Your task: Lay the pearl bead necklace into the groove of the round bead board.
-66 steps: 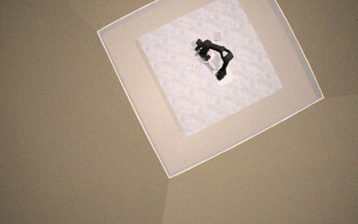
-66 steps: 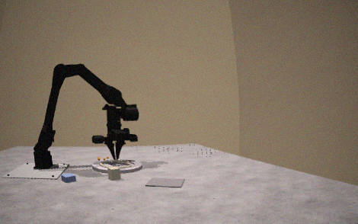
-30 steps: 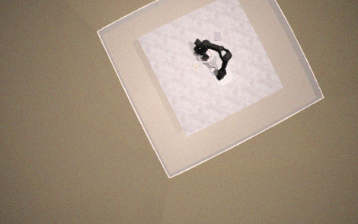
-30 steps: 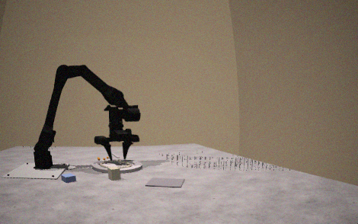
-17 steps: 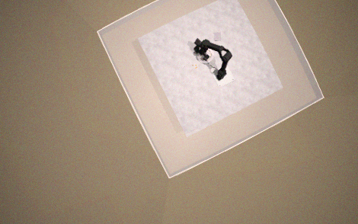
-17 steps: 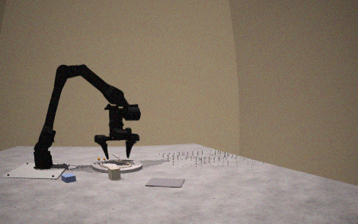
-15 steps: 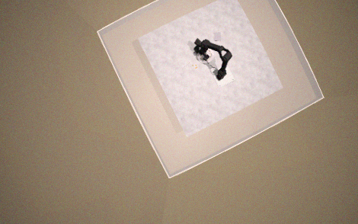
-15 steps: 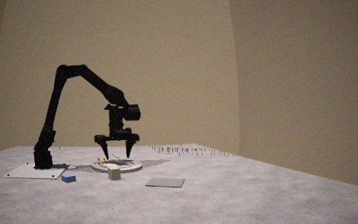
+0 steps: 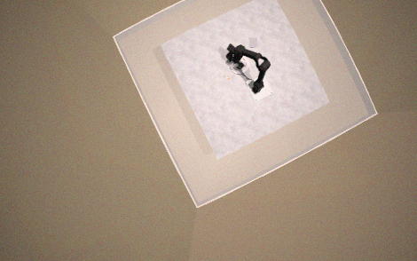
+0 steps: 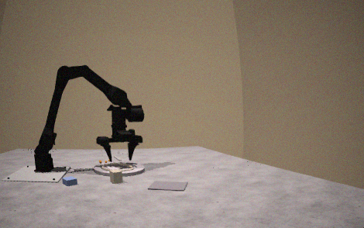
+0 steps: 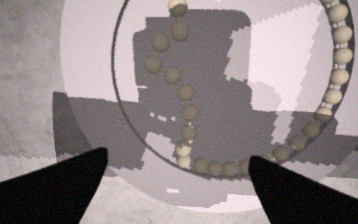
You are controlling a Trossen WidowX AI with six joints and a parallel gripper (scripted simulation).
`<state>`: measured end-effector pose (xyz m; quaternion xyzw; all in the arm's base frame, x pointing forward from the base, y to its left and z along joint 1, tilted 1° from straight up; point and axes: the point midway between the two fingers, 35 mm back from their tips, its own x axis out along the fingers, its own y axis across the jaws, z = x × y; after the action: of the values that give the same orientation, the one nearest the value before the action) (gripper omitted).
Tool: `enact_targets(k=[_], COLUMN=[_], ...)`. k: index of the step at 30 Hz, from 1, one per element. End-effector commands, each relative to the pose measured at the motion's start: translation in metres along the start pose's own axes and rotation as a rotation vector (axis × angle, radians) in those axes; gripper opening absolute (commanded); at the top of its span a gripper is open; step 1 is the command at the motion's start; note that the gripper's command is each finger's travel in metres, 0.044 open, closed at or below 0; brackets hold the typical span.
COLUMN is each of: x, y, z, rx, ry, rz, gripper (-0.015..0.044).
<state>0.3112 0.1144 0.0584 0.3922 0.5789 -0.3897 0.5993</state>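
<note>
The round bead board [image 10: 139,170] [image 11: 82,55] is pale, with a thin dark circular groove. The pearl bead necklace [image 11: 342,55] follows the groove along the right and bottom of the wrist view. At the bottom it turns out of the groove and runs upward over the inside of the board in a wavy line, past the top edge of that view. The left part of the groove shows no beads. My gripper [image 10: 120,160] [image 11: 179,159] is open, a little above the board, its fingertips apart on either side of the bend. Nothing is held between them. The rest of the necklace is out of the wrist view.
A beige block [image 10: 116,177] stands by the board's near side in the exterior view. A blue block [image 10: 70,181] lies near the white base plate [image 10: 35,175] [image 9: 264,94]. A flat grey square [image 10: 167,186] [image 9: 253,43] lies to the right. Small orange things [image 10: 100,161] [image 9: 228,77] are behind the board.
</note>
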Motion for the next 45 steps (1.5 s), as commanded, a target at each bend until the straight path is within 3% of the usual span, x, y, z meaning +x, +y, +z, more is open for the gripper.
enact_targets(k=[1, 7, 8, 12, 20, 25, 45], x=[-0.007, -0.021, -0.023, -0.029, -0.013, -0.021, 0.010], y=[0.005, 0.009, 0.008, 0.007, 0.007, 0.009, 0.007], z=[0.024, 0.069, 0.076, 0.094, 0.094, 0.093, 0.094], rx=[0.001, -0.013, -0.015, -0.019, -0.019, -0.016, -0.019], ry=[-0.001, -0.006, -0.007, -0.008, -0.008, -0.010, -0.008], rz=[0.001, 0.003, 0.003, 0.001, 0.001, 0.013, 0.001], gripper=[0.0282, 0.0125, 0.0120, 0.0120, 0.0120, 0.0120, 0.0120])
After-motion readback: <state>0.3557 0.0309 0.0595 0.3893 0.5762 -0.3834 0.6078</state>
